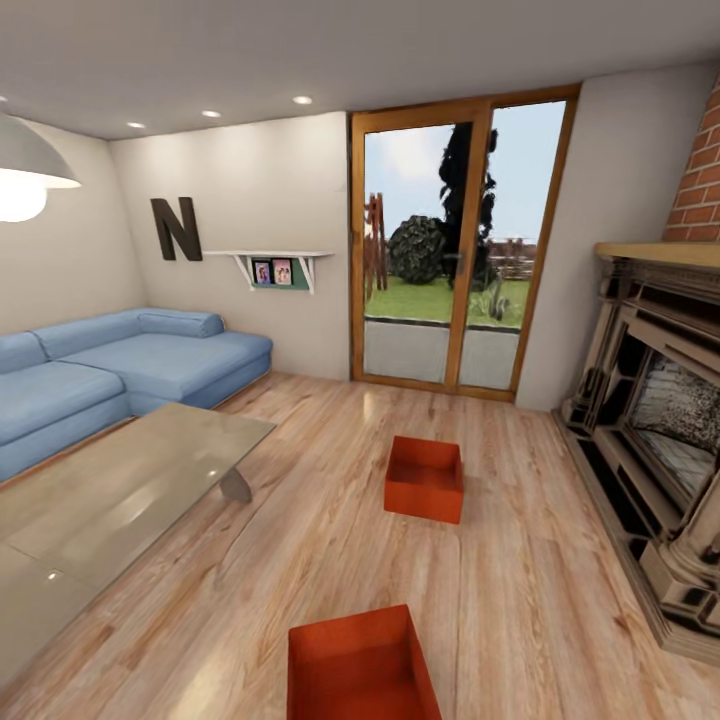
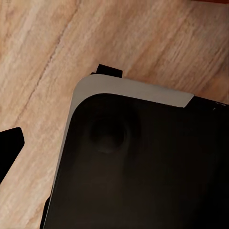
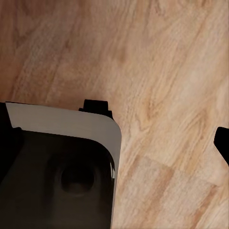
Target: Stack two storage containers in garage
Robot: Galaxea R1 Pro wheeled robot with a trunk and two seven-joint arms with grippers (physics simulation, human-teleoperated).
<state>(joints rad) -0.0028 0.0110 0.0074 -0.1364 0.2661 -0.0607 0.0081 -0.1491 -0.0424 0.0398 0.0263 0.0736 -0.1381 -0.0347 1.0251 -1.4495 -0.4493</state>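
Two red-orange storage containers on light wood plank floor point(image 1: 520, 590) of living room: near container point(image 1: 360, 665) at bottom of head view, far container point(image 1: 425, 478) toward glass doors point(image 1: 455, 245), well apart. Both rectangular, open-top, plain straight walls, empty. Blue sofa point(image 1: 110, 370) at left, glass-top coffee table point(image 1: 120, 490) before it. Dark fireplace point(image 1: 655, 440) at right, brick above. Beige walls, letter N point(image 1: 176, 229), small shelf point(image 1: 270, 262). Wrist views: dark robot base point(image 2: 143, 167) with grey rim over planks; cannot tell either claw's state.
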